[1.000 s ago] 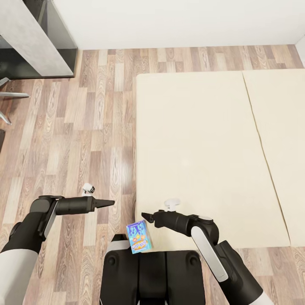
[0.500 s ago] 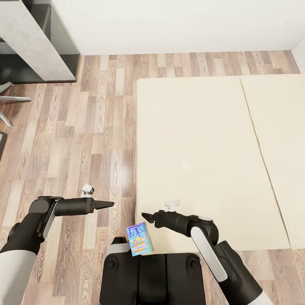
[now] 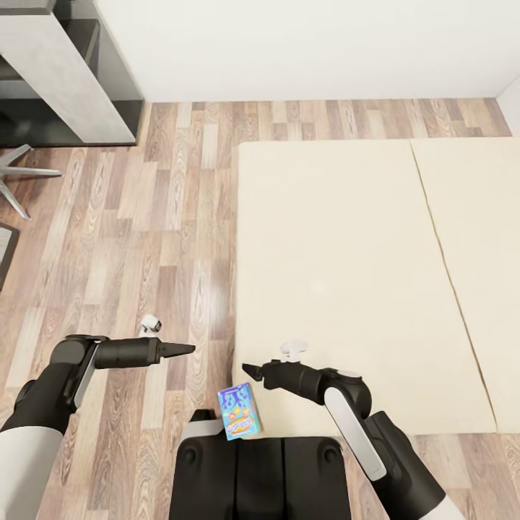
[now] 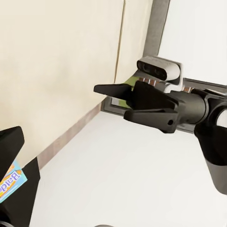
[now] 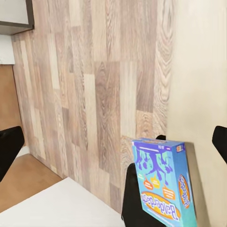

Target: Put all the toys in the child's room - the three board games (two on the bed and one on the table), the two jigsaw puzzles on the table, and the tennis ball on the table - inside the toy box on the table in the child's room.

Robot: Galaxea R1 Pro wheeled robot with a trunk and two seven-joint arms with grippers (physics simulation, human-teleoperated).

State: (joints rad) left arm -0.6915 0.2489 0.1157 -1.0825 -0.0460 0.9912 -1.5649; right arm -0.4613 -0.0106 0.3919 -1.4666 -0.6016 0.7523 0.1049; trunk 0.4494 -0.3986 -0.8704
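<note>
A small, mostly blue board game lies on the near corner of the bed. It also appears in the right wrist view as a box and in the left wrist view as a corner. My left gripper hovers over the wood floor, left of the box and apart from it, open. My right gripper points left just above the box, open and empty, with its fingertips wide apart. The left wrist view shows the right gripper from the side.
A dark grey unit with a pale slanted panel stands at the far left by the white wall. Chair legs reach in from the left edge. Wood-plank floor runs between the unit and the bed.
The whole picture has slid down a little, so the camera has moved. Both arms and the blue box keep their places relative to my base.
</note>
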